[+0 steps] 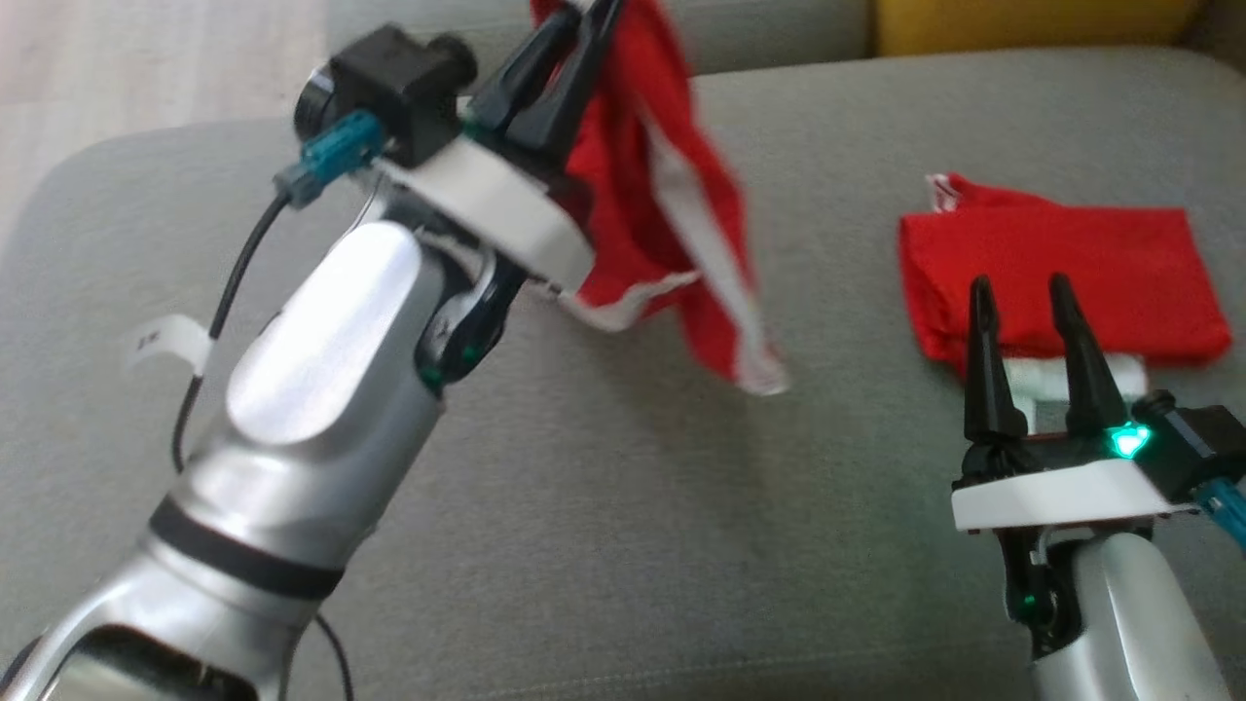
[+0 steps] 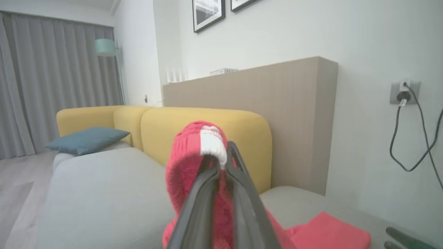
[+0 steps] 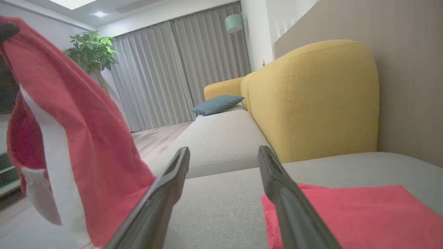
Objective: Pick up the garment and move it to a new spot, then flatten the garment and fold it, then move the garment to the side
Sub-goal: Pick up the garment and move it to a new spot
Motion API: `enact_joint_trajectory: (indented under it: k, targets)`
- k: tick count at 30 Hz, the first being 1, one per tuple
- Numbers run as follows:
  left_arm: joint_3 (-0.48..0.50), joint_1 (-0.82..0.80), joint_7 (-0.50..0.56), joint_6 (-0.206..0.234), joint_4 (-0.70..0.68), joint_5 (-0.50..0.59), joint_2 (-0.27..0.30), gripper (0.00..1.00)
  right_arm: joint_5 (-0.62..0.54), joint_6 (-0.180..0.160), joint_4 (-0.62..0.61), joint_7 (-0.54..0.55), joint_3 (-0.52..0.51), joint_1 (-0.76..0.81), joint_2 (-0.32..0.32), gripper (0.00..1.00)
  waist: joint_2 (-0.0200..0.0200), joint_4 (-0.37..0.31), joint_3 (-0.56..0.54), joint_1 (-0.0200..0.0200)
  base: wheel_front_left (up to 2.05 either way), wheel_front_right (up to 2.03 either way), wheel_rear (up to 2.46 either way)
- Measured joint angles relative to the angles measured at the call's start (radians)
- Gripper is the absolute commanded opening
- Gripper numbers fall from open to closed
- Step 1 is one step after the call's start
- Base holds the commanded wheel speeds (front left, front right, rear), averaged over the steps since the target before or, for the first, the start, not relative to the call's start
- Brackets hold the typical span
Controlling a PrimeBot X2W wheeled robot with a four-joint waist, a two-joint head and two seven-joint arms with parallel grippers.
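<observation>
Hanging from the left gripper (image 1: 587,24), the red garment (image 1: 681,224) with white stripes is held up above the grey sofa seat (image 1: 584,506). The two dark fingers of this gripper are pressed together on an upper edge of the cloth. In the left wrist view a red and white fold bulges over their tips. The rest of the garment falls loose and crumpled. Its lowest corner is near the seat, but I cannot tell whether it touches.

The garment is well to the left of the folded red piece (image 1: 1071,273), which lies flat on the same seat, and the two are apart. The right gripper (image 1: 1019,292) stands at the near edge of the folded red piece, its fingers spread wide and nothing between them. Its tips point across this piece, but it is not clear if they touch it.

Beyond the folded red piece rises the yellow backrest (image 3: 311,97). Farther away from it a blue cushion (image 3: 218,103) lies on the sofa.
</observation>
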Motion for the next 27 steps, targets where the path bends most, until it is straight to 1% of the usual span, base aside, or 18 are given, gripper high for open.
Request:
enact_joint_trajectory:
  k: [3,5,8,10,13,15,16,17,18,23,27]
  targets:
    - [0.006,-0.032,-0.026,0.008,0.0,-0.001,-0.021,0.0,0.007,0.0,0.006,-0.001,0.0,-0.007,0.0,1.0,0.0,-0.034,0.013,0.0,0.0,0.0,0.0]
    - [0.01,-0.033,-0.034,0.008,0.025,-0.002,-0.022,0.0,0.007,0.0,0.012,-0.008,0.0,-0.014,0.0,1.0,0.0,-0.051,0.023,0.0,0.0,0.0,0.0]
    - [0.01,0.007,-0.035,0.008,0.109,-0.002,0.008,0.0,0.007,0.0,0.015,-0.009,0.001,-0.018,0.0,1.0,0.0,-0.066,0.038,0.0,0.0,0.0,0.0]
    - [0.012,0.057,-0.044,0.008,0.179,-0.001,0.043,0.0,0.007,0.0,0.017,-0.011,0.002,-0.018,0.0,1.0,0.0,-0.071,0.048,0.0,0.0,0.0,0.0]
    - [0.042,0.123,-0.053,0.007,0.277,-0.011,0.078,0.0,0.007,0.0,0.017,-0.017,0.012,-0.018,0.0,1.0,0.0,-0.075,0.065,0.0,0.0,0.0,0.0]
    - [0.06,0.138,-0.054,0.006,0.331,-0.011,0.088,0.0,0.004,0.0,0.018,-0.017,0.02,-0.018,0.0,1.0,0.0,-0.074,0.076,0.0,0.0,0.0,0.0]
    - [0.068,0.138,-0.06,0.002,0.356,-0.011,0.091,0.36,0.004,0.0,0.019,-0.017,0.024,-0.018,0.0,1.0,0.0,-0.072,0.081,0.0,0.0,0.0,0.0]
    - [0.069,0.136,-0.061,-0.002,0.376,-0.007,0.095,0.83,0.003,0.0,0.021,-0.017,0.028,-0.019,0.0,1.0,0.0,-0.071,0.085,0.0,0.0,0.0,0.0]
    - [0.072,0.136,-0.061,-0.002,0.39,0.001,0.097,1.0,-0.004,0.0,0.025,-0.016,0.032,-0.019,0.0,1.0,0.0,-0.068,0.088,0.0,0.0,0.0,0.0]
    - [0.15,0.139,-0.061,-0.011,0.386,0.015,0.091,1.0,-0.017,0.0,0.036,-0.014,0.045,-0.019,0.0,1.0,-0.0001,-0.044,0.093,0.0,0.0,0.0,0.0]
    - [0.224,0.178,-0.061,-0.011,0.323,0.045,0.083,1.0,-0.032,0.0,0.038,0.0,0.043,-0.019,0.0,1.0,0.0,-0.01,0.084,0.0,0.0,0.0,0.0]
